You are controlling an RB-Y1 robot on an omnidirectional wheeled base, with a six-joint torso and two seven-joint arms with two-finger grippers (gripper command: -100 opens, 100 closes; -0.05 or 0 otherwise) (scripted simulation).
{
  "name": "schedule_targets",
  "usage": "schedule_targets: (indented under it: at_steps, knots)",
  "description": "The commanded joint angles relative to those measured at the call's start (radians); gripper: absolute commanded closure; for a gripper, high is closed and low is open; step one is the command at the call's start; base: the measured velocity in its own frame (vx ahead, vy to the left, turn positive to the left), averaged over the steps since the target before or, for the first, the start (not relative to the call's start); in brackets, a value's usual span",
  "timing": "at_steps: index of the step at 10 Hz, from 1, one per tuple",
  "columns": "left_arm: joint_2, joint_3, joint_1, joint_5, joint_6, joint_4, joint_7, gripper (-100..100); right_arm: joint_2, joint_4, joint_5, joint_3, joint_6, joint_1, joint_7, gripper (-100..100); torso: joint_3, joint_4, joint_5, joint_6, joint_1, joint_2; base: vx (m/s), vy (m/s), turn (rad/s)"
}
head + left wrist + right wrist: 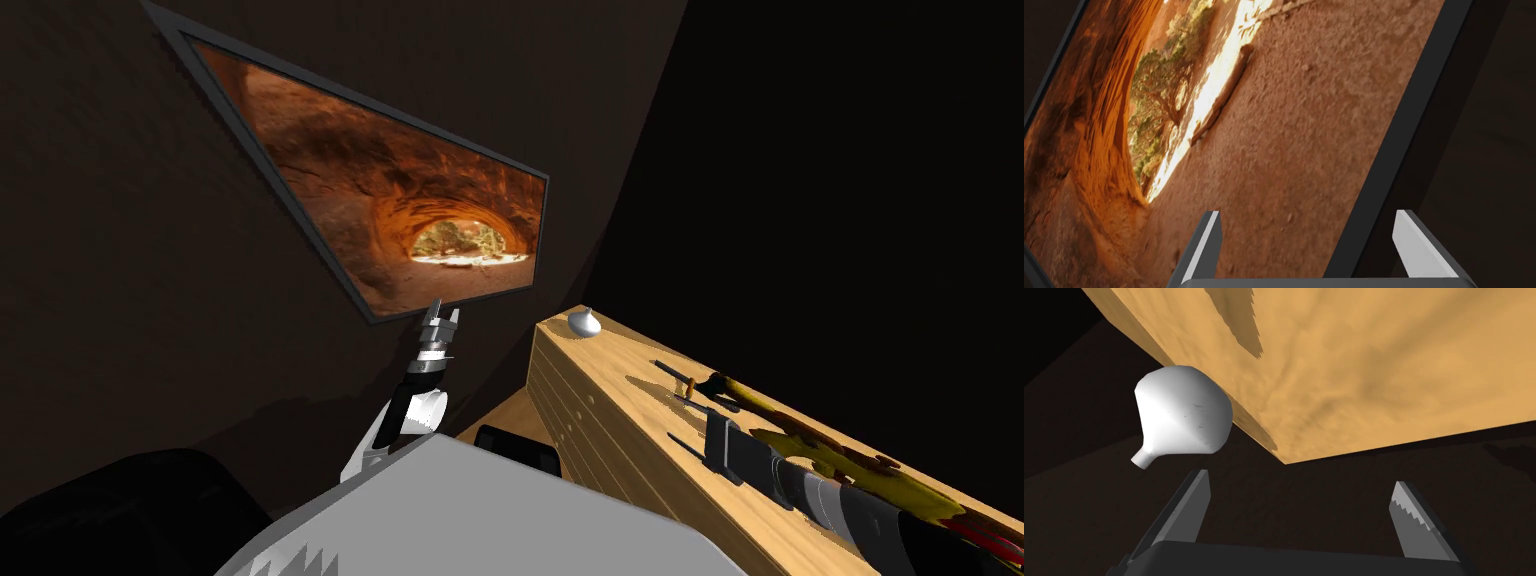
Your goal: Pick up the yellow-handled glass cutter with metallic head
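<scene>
The glass cutter lies on the wooden dresser top at the right; its mottled yellow handle runs along my right forearm and its dark head points toward the dresser's far end. My right gripper hovers low over the top, open, with nothing between its fingers, just beside the cutter's head on the near side. In the right wrist view the right gripper looks along the wood toward the far end. My left gripper is raised by the wall, open.
A white bulb-shaped vase stands at the dresser's far end, and lies ahead of the right fingers. A framed picture hangs on the dark wall. A black block sits on the floor by the dresser's front.
</scene>
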Motion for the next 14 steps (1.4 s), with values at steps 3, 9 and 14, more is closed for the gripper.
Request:
schedule_targets:
  at_steps: [3, 9, 14]
  knots:
    - [0.000, 0.000, 0.000, 0.000, 0.000, 0.000, 0.000, 0, -0.106, 0.078, 0.110, 0.008, 0.000, 0.008, 0.035, -100, 0.000, 0.000, 0.000, 0.000, 0.000, 0.000, 0.001, -0.020, 0.218]
    - [0.000, 0.000, 0.000, 0.000, 0.000, 0.000, 0.000, 0, -0.248, 0.182, 0.295, 0.037, -0.004, 0.013, 0.078, -100, 0.000, 0.000, 0.000, 0.000, 0.000, 0.000, -0.002, -0.026, 0.176]
    - [0.000, 0.000, 0.000, 0.000, 0.000, 0.000, 0.000, 0, -0.321, 0.242, 0.420, 0.070, -0.008, 0.018, 0.099, -100, 0.000, 0.000, 0.000, 0.000, 0.000, 0.000, -0.006, -0.023, 0.136]
